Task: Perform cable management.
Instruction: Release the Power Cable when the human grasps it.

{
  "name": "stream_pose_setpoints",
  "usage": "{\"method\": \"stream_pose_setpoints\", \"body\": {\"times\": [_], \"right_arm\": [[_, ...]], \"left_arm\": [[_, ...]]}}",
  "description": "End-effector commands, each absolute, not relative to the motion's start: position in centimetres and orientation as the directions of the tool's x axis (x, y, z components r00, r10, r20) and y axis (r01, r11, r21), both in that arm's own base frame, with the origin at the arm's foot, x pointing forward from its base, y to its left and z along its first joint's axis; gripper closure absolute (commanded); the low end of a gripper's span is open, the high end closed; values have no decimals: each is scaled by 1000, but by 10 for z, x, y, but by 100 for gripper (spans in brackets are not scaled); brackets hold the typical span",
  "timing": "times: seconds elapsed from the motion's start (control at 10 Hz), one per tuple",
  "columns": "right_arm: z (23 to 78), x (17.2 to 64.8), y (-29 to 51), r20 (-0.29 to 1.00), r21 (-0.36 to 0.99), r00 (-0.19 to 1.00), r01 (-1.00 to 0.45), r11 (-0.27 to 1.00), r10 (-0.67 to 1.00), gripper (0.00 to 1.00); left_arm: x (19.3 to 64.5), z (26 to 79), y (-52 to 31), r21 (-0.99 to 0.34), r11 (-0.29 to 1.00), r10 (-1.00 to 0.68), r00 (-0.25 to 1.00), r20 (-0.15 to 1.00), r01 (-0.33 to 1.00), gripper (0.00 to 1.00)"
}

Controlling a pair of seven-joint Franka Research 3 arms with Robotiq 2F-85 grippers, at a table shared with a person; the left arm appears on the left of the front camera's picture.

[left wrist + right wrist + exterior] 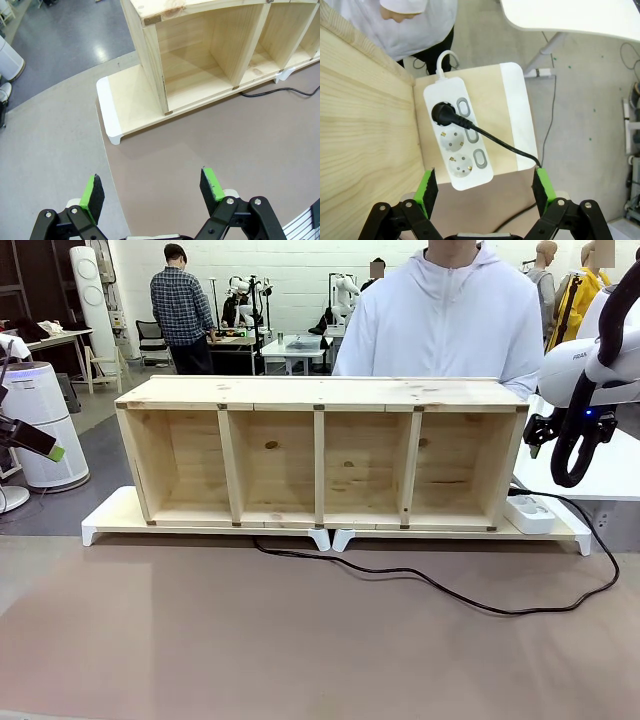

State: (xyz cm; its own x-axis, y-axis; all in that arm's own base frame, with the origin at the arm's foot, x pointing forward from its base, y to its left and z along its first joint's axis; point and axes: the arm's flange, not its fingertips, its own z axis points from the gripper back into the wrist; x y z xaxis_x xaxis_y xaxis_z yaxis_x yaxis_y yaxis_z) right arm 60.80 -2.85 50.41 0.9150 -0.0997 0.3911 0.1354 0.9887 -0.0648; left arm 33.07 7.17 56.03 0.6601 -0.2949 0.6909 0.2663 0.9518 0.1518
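1. The cable (440, 587) lies on the brown table (300, 640). It comes out from under the left white stand at the 12 o'clock side, sags toward 5 o'clock, loops at 3 o'clock and climbs to the power strip (530, 512).
2. In the right wrist view, the cable's plug (444, 114) sits in the top socket of the power strip (457, 137); the cord leaves toward 5 o'clock and drops over the stand's edge.
3. The power strip rests on the white-edged stand (560, 530), just beside the right end of the wooden shelf (320, 450).
4. The right claw (485, 187) is spread wide, holds nothing, and hangs above the power strip.
5. The left claw (152, 189) is spread, holds nothing, and hangs over the table near the shelf's left end.
6. A person in a white jacket (440, 320) stands behind the shelf at 12 o'clock.
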Motion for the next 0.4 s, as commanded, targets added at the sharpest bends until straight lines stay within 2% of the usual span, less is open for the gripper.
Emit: {"method": "stream_pose_setpoints", "body": {"times": [0.0, 0.3], "right_arm": [[504, 608, -28, 389, -65, 916, 135, 989, -100, 3], [504, 608, -28, 389, -65, 916, 135, 989, -100, 3]], "left_arm": [[330, 560, 73, 147, 953, -291, 665, 688, 264, 0], [330, 560, 73, 147, 953, -291, 665, 688, 264, 0]]}}
